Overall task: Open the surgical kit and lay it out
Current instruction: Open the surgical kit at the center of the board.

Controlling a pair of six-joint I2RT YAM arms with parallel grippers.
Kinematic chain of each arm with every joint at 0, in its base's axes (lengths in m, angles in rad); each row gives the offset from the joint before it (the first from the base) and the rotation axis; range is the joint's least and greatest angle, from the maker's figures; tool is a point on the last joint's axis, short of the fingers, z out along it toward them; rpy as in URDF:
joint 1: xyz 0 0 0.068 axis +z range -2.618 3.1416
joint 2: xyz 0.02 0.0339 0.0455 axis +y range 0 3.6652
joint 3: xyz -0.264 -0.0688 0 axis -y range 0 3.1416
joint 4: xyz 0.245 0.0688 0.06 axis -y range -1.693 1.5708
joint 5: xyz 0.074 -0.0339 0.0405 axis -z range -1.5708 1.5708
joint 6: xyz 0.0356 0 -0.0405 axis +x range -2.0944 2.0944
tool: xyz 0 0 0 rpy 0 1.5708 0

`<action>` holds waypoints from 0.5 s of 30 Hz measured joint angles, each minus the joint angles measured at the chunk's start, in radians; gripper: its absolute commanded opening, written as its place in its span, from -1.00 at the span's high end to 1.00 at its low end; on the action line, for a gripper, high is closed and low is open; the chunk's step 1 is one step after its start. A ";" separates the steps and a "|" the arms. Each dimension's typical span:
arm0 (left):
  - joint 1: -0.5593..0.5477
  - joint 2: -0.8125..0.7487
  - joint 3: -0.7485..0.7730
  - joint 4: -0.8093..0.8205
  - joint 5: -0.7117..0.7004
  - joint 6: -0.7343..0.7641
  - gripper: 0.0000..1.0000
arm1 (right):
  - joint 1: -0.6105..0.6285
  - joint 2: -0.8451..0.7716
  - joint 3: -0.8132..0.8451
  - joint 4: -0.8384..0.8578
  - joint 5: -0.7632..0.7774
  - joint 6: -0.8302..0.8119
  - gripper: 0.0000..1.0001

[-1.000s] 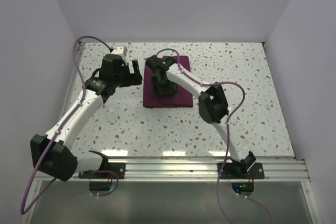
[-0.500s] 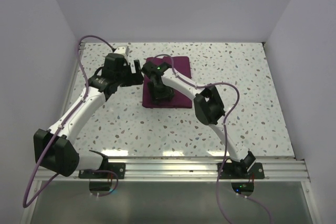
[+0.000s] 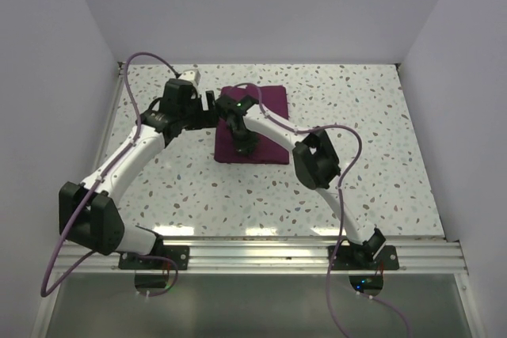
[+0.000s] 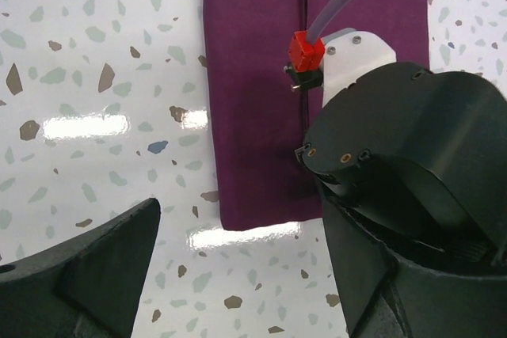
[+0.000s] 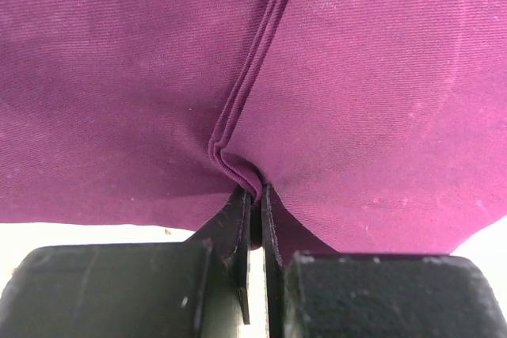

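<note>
The surgical kit (image 3: 269, 104) is a dark purple cloth wrap, folded shut and lying flat on the speckled table. In the right wrist view my right gripper (image 5: 255, 195) is shut on a pinched-up fold of the surgical kit (image 5: 356, 77), at the layered edge that runs along its middle. From above, the right gripper (image 3: 242, 145) points down onto the near half of the wrap. My left gripper (image 3: 211, 107) hovers at the wrap's left edge, open and holding nothing. In the left wrist view the left gripper (image 4: 238, 275) straddles bare table below the corner of the surgical kit (image 4: 253, 116).
The right arm's wrist (image 4: 396, 164), with its red plug and cable, fills the right side of the left wrist view, close to my left fingers. White walls close in the table (image 3: 372, 140) at the back and sides. A metal rail (image 3: 277, 255) runs along the near edge.
The right gripper has shut on the fold of the wrap. The left arm has swung further back and right, closer to the wrap's left edge.
</note>
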 measured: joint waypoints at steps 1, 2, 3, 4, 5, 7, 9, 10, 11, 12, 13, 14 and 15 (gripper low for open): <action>-0.002 0.011 0.003 -0.001 0.000 0.001 -0.73 | 0.000 -0.002 0.000 0.000 0.003 0.000 1.00; -0.003 0.025 0.008 -0.005 0.000 0.002 -0.73 | -0.002 -0.005 -0.001 -0.001 0.005 0.000 1.00; -0.007 0.040 0.017 -0.010 -0.002 0.002 -0.73 | -0.003 -0.008 -0.001 -0.003 0.008 0.000 1.00; -0.012 0.056 0.028 -0.018 -0.005 0.005 -0.73 | -0.006 -0.013 -0.001 -0.006 0.009 0.000 1.00; -0.021 0.076 0.046 -0.027 -0.011 0.011 -0.73 | -0.012 -0.019 -0.001 -0.012 0.013 0.000 1.00; -0.044 0.123 0.091 -0.038 -0.024 0.021 -0.73 | -0.033 -0.041 -0.004 -0.022 0.028 0.000 1.00; -0.071 0.174 0.150 -0.037 -0.029 0.028 -0.73 | -0.064 -0.084 -0.029 -0.025 0.055 0.004 1.00; -0.087 0.201 0.180 -0.036 -0.029 0.030 -0.72 | -0.082 -0.116 -0.047 -0.026 0.070 0.008 1.00; -0.101 0.227 0.211 -0.032 -0.026 0.031 -0.72 | -0.108 -0.158 -0.081 -0.019 0.083 0.012 1.00; -0.119 0.252 0.240 -0.023 -0.027 0.032 -0.71 | -0.130 -0.204 -0.121 -0.012 0.095 0.018 1.00; -0.135 0.277 0.267 -0.017 -0.025 0.036 -0.70 | -0.148 -0.242 -0.153 -0.013 0.103 0.020 1.00; -0.149 0.297 0.288 -0.014 -0.027 0.041 -0.68 | -0.174 -0.296 -0.208 0.003 0.118 0.025 1.00; -0.165 0.322 0.311 -0.011 -0.029 0.048 -0.67 | -0.198 -0.346 -0.257 0.005 0.129 0.030 1.00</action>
